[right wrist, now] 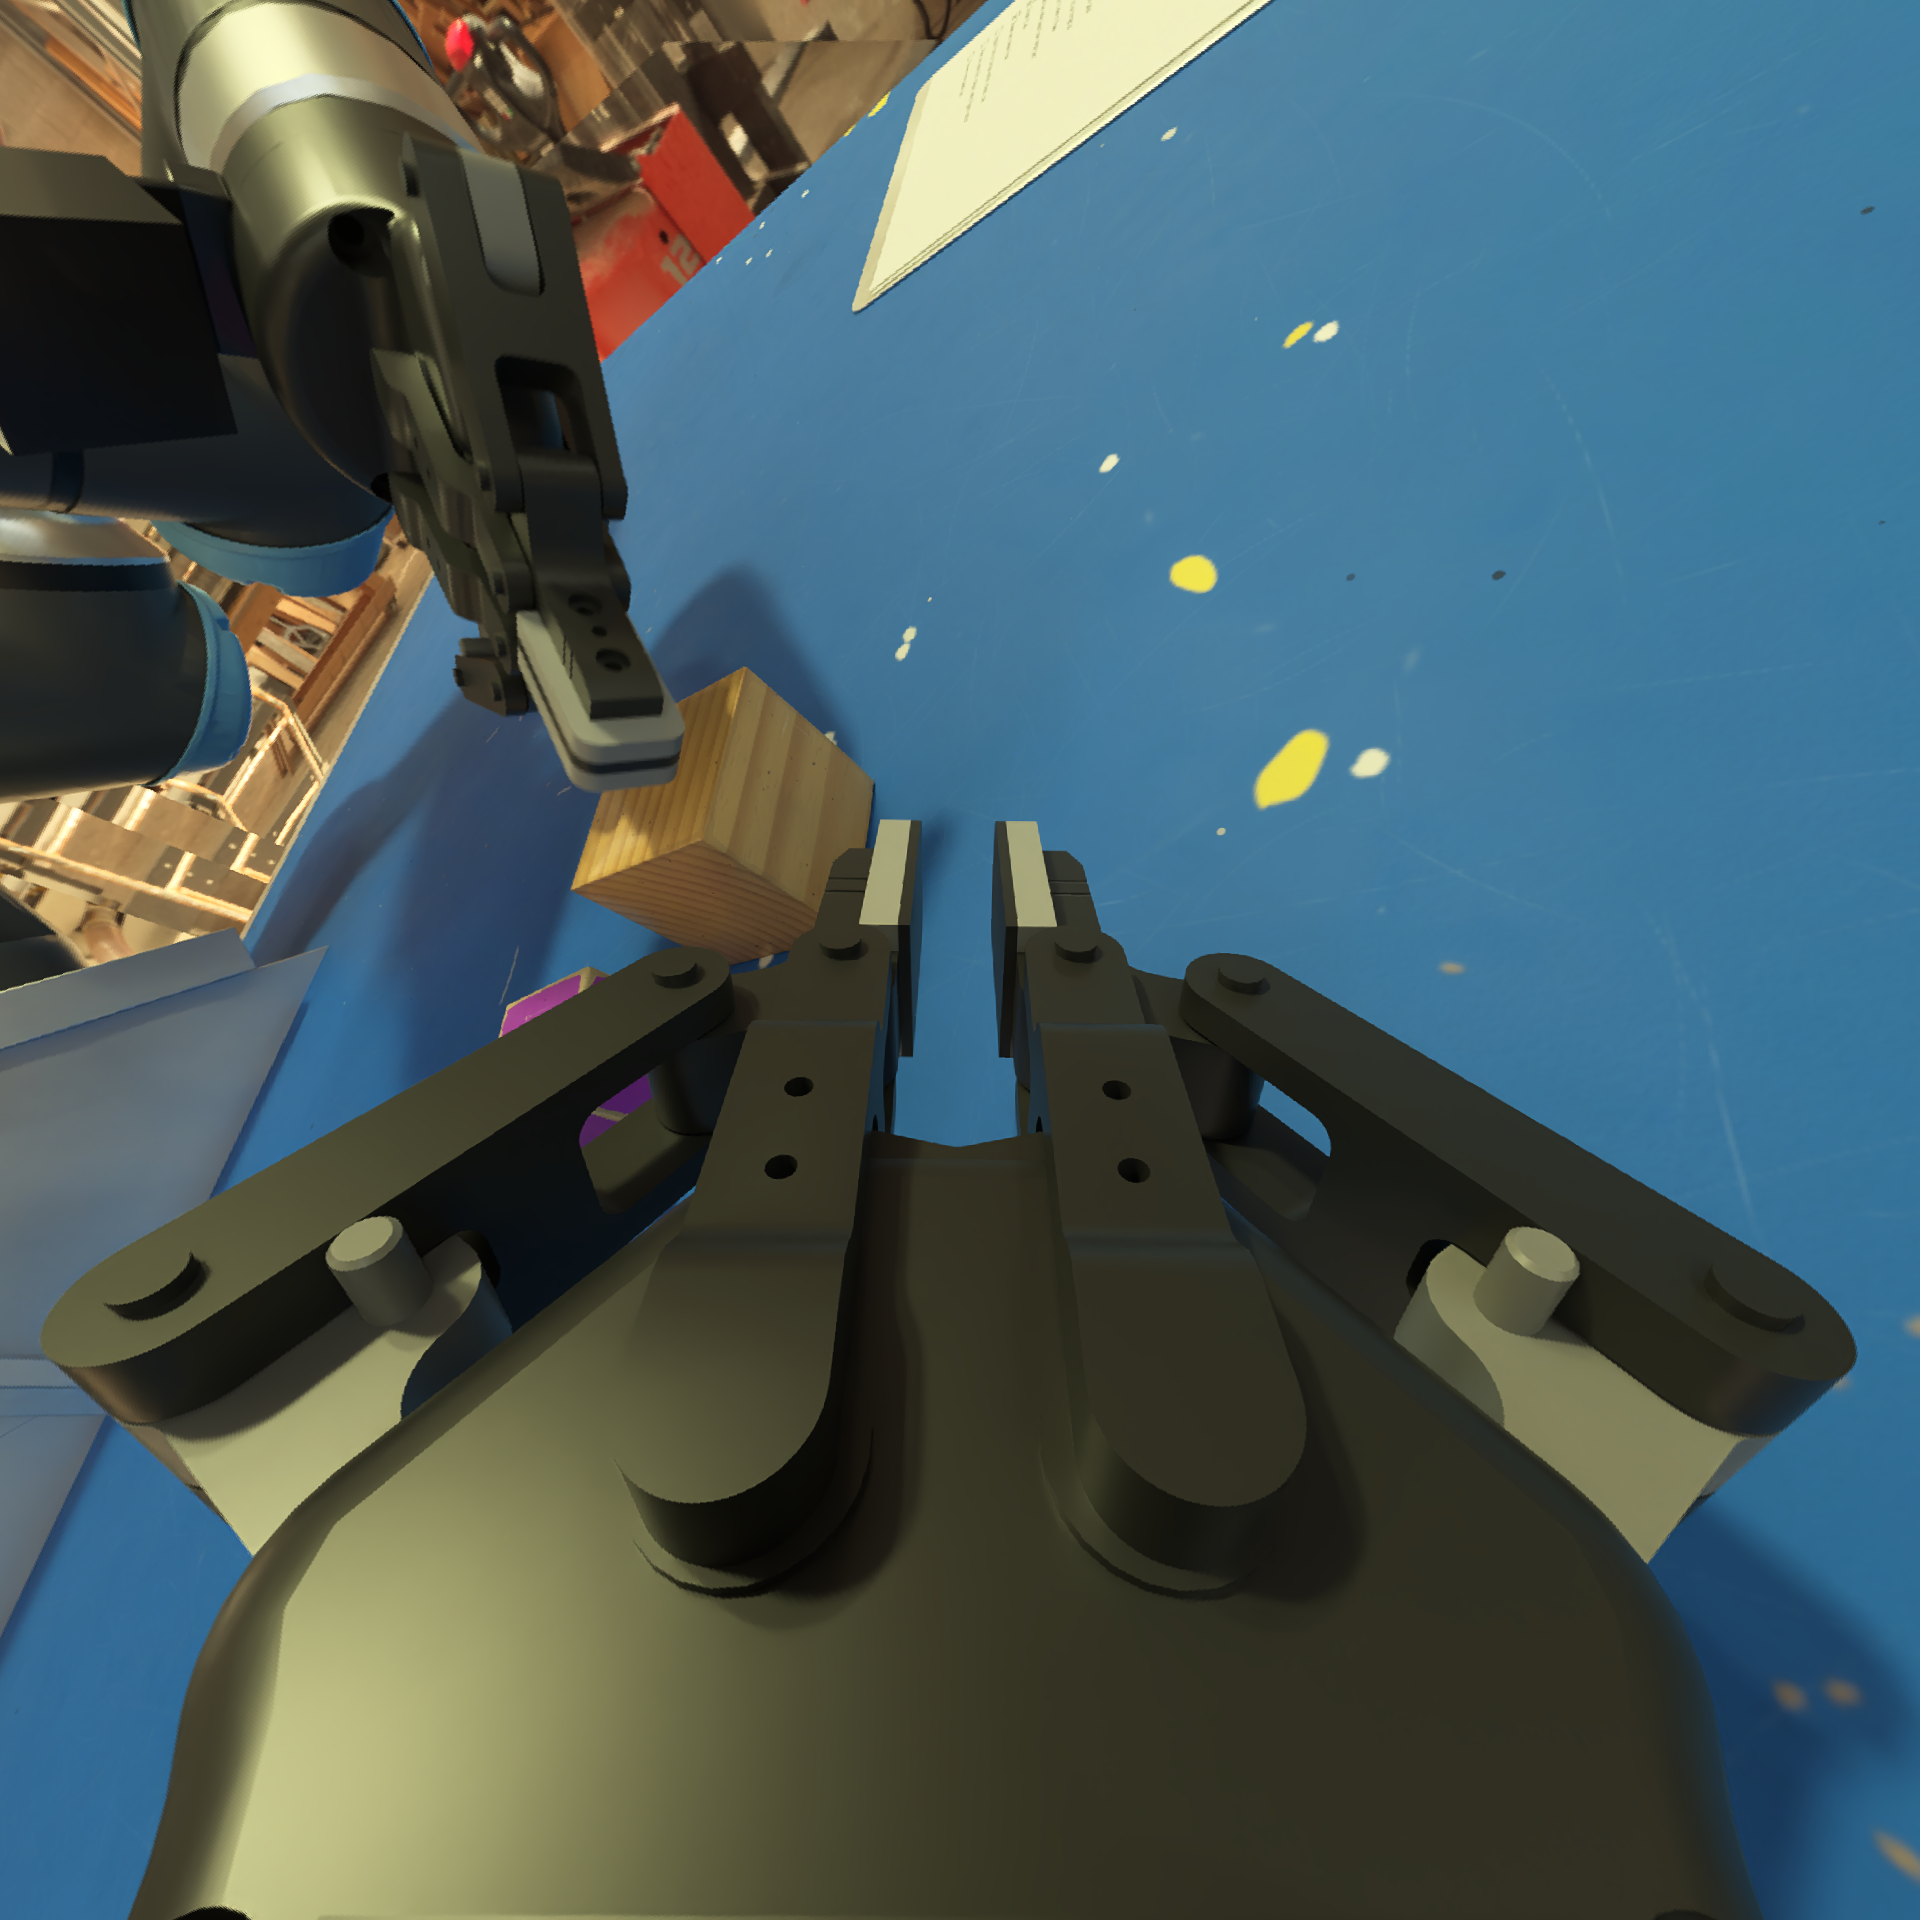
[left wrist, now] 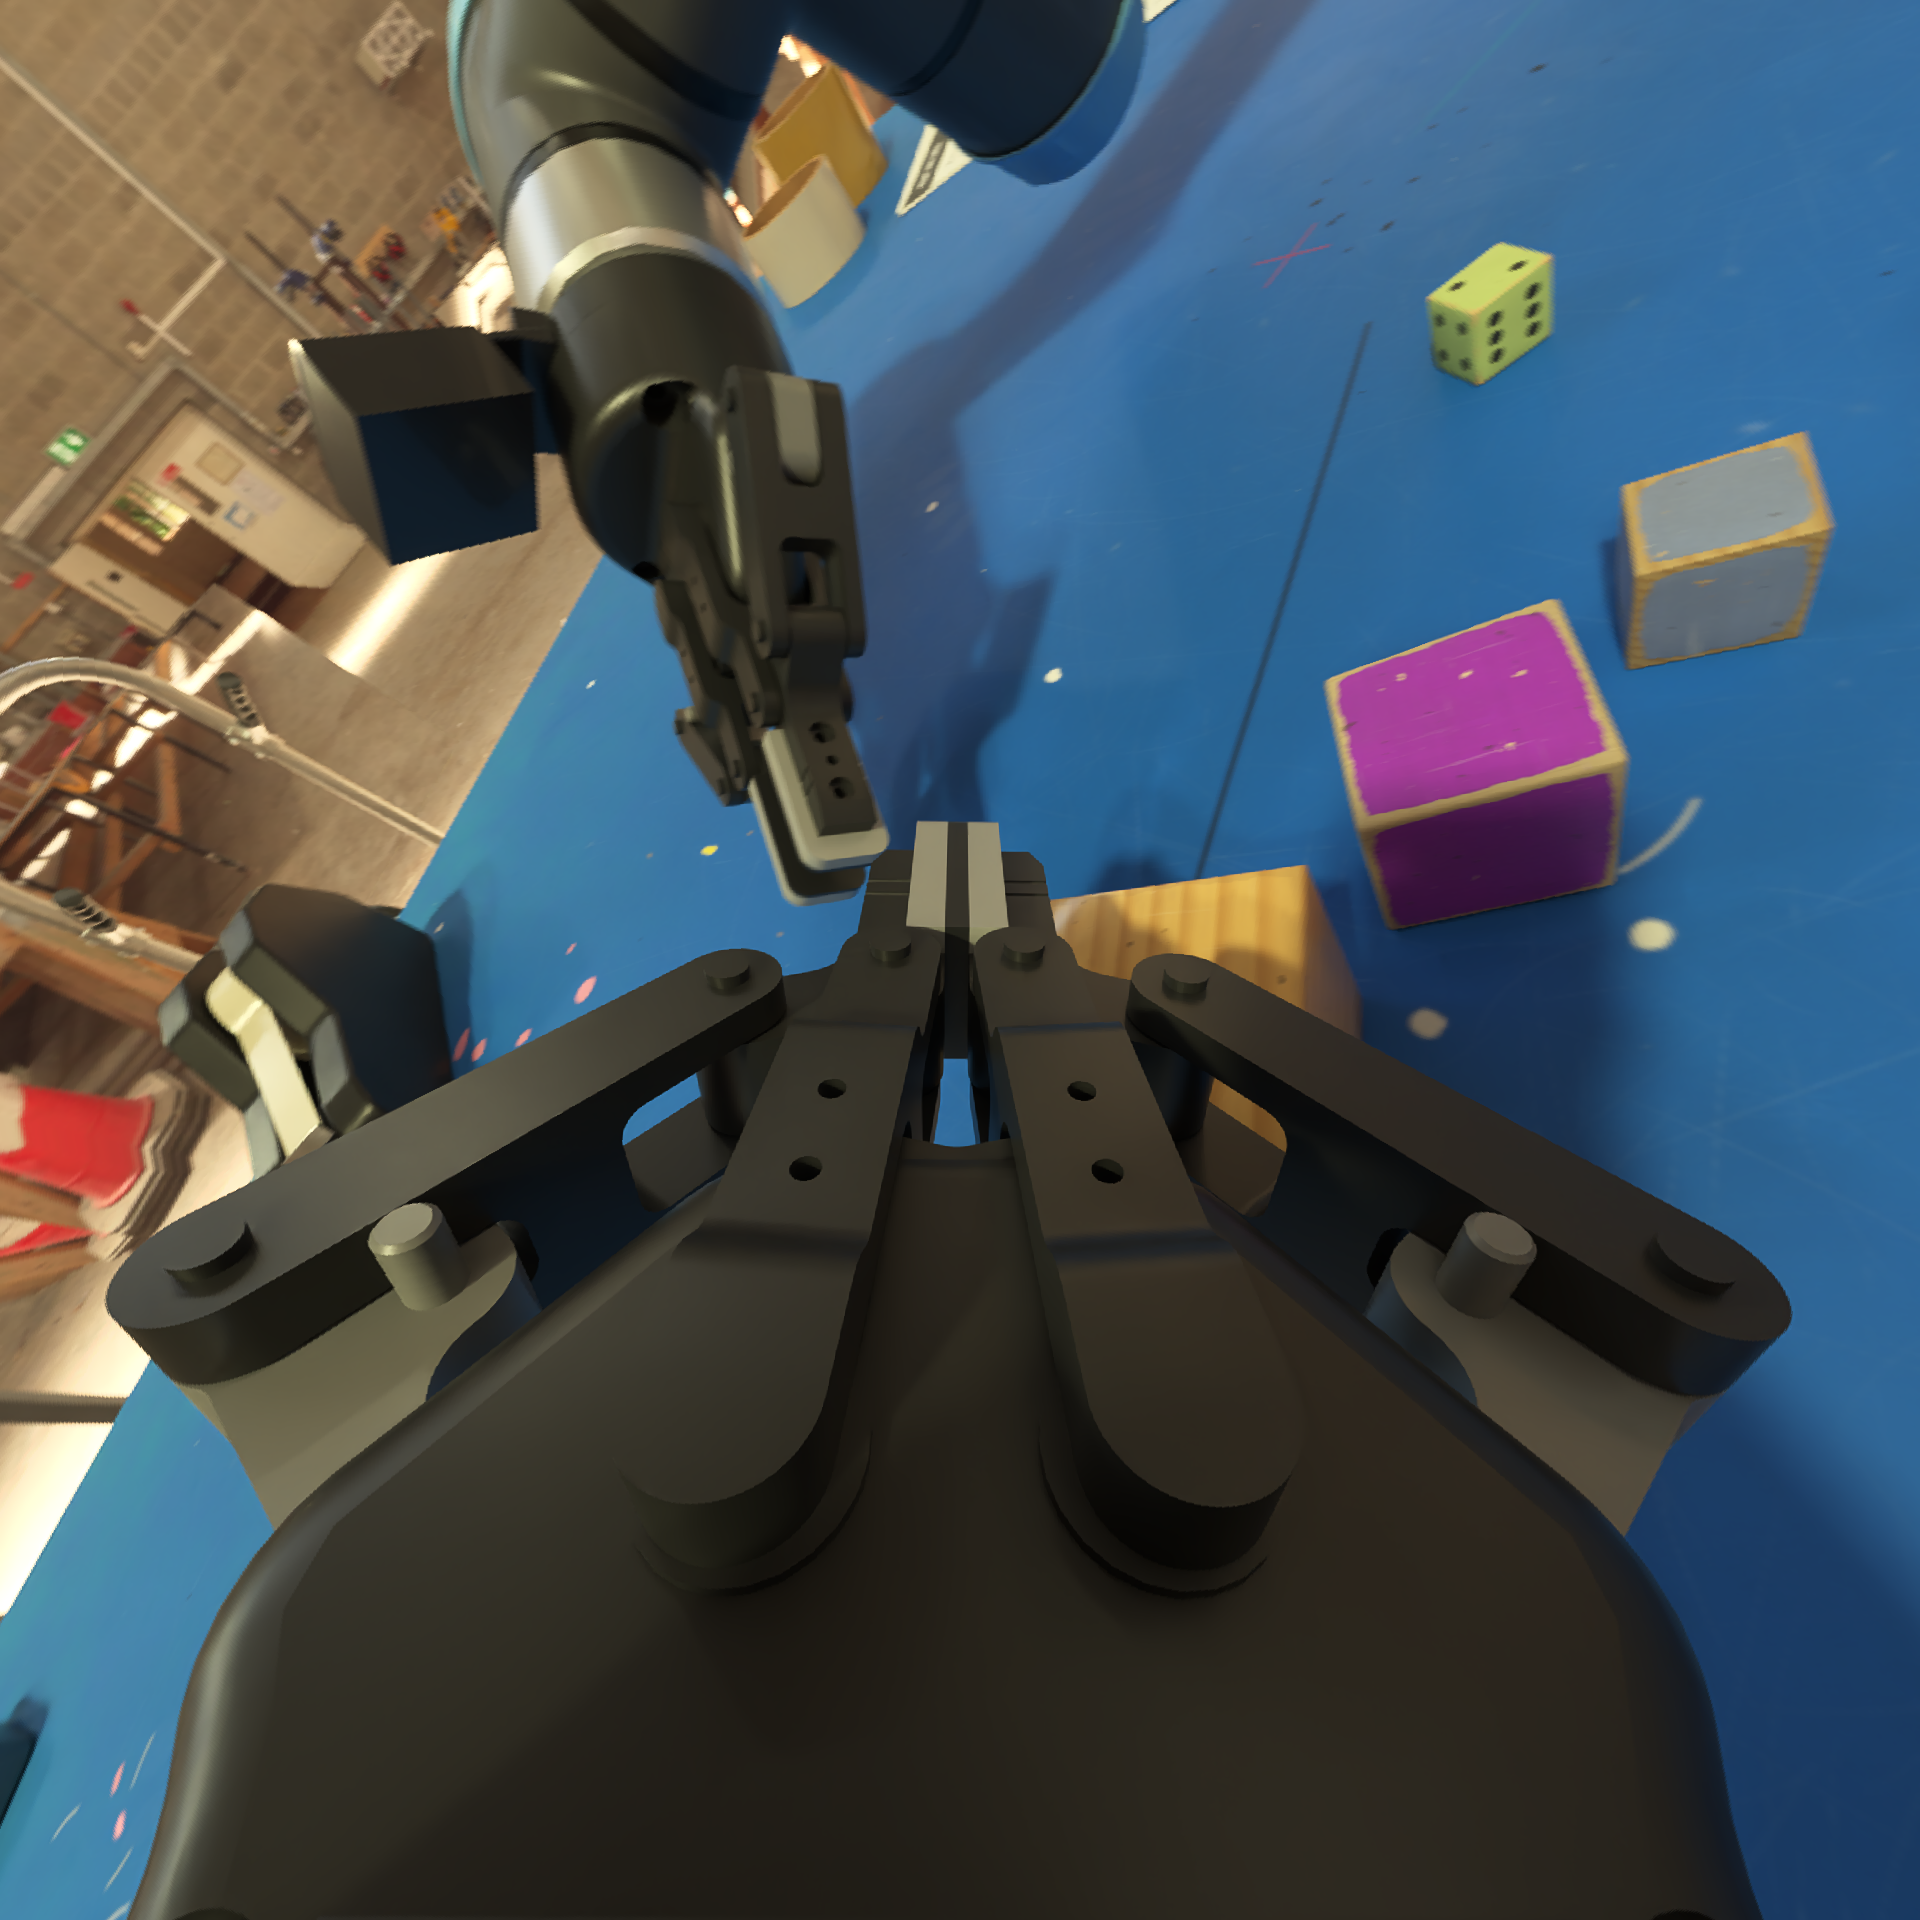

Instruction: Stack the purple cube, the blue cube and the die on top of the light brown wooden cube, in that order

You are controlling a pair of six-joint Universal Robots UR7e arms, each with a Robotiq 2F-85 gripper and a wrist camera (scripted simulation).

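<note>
In the left wrist view, my left gripper (left wrist: pixel 956 868) is shut and empty, low over the blue table (left wrist: pixel 1143 520). The light brown wooden cube (left wrist: pixel 1195 930) sits just behind its right finger. The purple cube (left wrist: pixel 1475 764), the blue cube (left wrist: pixel 1725 551) and the yellow-green die (left wrist: pixel 1491 312) stand apart on the table to the right. My right gripper (right wrist: pixel 956 873) has its fingers slightly apart with nothing between them, right of the wooden cube (right wrist: pixel 727 821). The left gripper (right wrist: pixel 623 753) hovers at that cube's top edge. A bit of the purple cube (right wrist: pixel 551 1003) shows behind the linkage.
A white paper sheet (right wrist: pixel 1039 135) lies far off on the table. Yellow (left wrist: pixel 821 130) and white (left wrist: pixel 805 234) curved pieces stand behind the right arm. A pale grey sheet (right wrist: pixel 125 1091) lies at the left. The table's edge (left wrist: pixel 499 779) runs close on the left.
</note>
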